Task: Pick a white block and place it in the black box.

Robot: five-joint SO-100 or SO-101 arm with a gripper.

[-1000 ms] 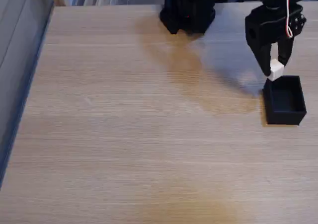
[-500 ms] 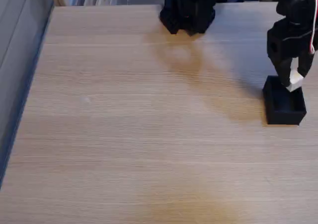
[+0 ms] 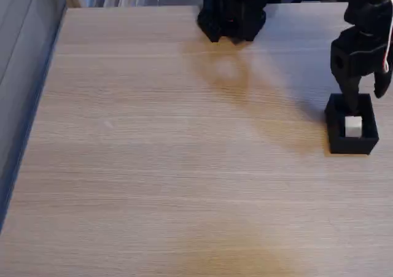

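- Since the earlier frame, the white block (image 3: pixel 353 126) has left the hand (image 3: pixel 366 102) and now lies inside the black box (image 3: pixel 350 124); half a second before, it was pinched between the fingers just above the box.
- Hand: jaws spread wide and empty, one finger pointing down at the box's back rim, the other out toward the right edge of the fixed view.
- White block: a small plain white cube, sitting on the box floor, roughly central, well below the rim, apart from the fingers.
- Black box: matte black, open-topped, thin walls, standing on the desk (image 3: pixel 184 154) near the right edge of the view.
- Edges: the desk's left edge runs diagonally down the left side, with a grey surface beyond it; its back edge runs along the top.
- Arm base (image 3: pixel 233 10): black, at the back edge, centre.
- Open room: wood-grain surface lies bare to the left and front of the box.
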